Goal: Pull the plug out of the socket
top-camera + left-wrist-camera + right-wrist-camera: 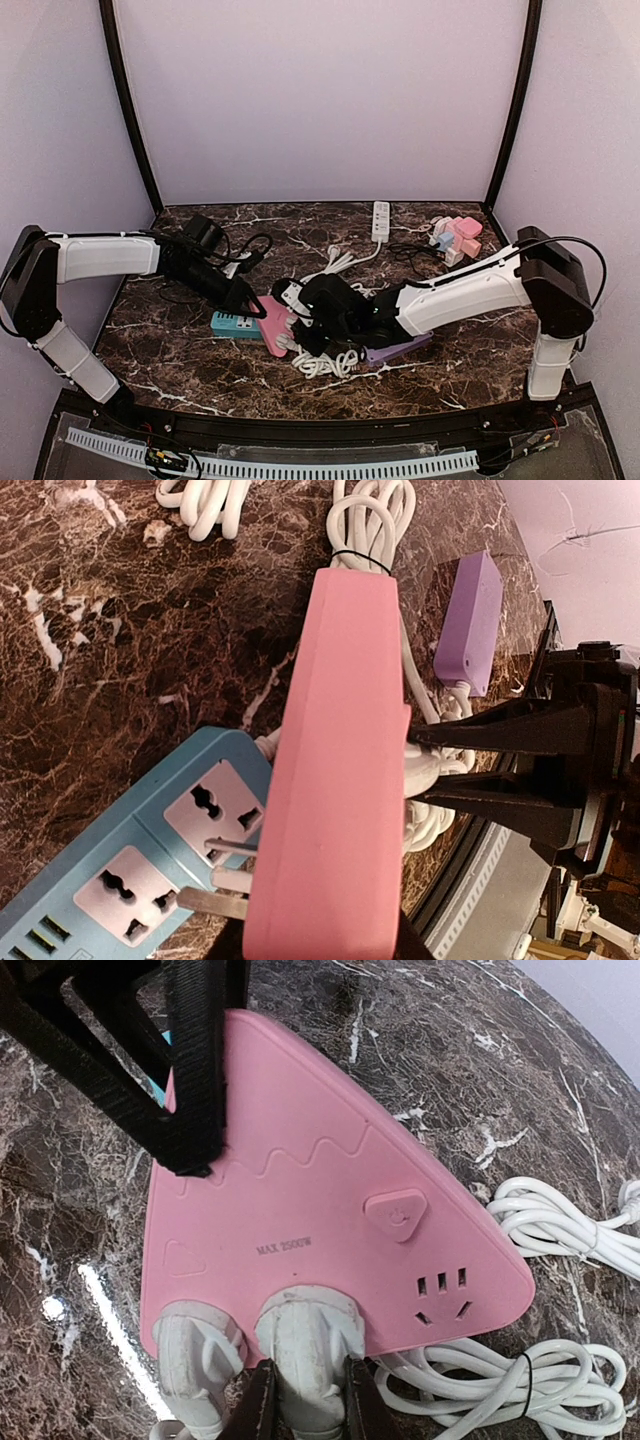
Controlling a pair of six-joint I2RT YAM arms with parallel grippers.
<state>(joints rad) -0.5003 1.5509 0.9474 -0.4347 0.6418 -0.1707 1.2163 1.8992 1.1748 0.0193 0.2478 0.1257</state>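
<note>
With left gripper (250, 303) clamped on the pink socket block (330, 1210) between its fingers, brace that firmly and draw the white plug (305, 1340), pinched tight between right gripper (308, 1410) fingers, straight back along its pins, without twisting.

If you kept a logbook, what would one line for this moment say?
left gripper: clamps pink power strip | right gripper: pinches white plug | plug seated, not yet pulled
</note>
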